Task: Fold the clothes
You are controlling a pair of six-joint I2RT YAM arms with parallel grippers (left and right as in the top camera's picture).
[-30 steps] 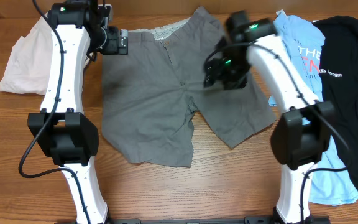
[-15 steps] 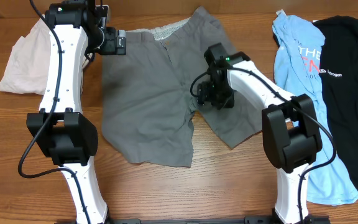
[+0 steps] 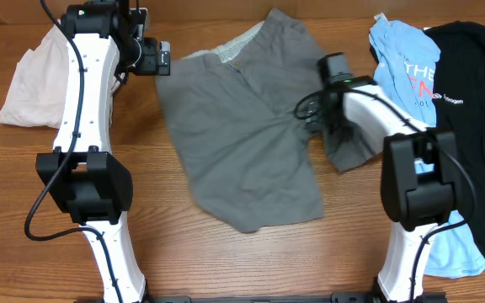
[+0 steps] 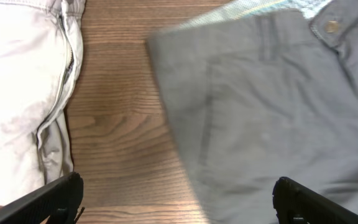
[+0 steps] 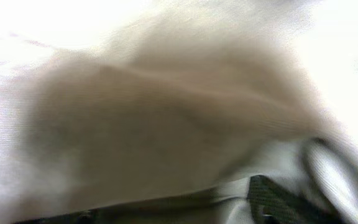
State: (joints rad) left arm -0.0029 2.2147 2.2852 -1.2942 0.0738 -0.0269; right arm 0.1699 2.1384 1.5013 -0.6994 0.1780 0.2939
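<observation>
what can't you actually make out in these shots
right hand: open or shut unknown; overhead, its own wrist covers the fingers, and the right wrist view is all blurred cloth.
grey shorts: one leg is bunched under the right arm overhead, its lie hidden.
beige shorts: partly covered by the left arm overhead; cut by the left wrist view's edge.
black T-shirt: cut off by the overhead's right edge.

Overhead: fixed above, facing straight down, far; only part of the surface (image 3: 226,269) in frame.
Left wrist: near, looking down past left tool (image 4: 179,198); grey shorts (image 4: 272,112) ahead of it, shared with overhead.
Right wrist: against cloth, blurred.
</observation>
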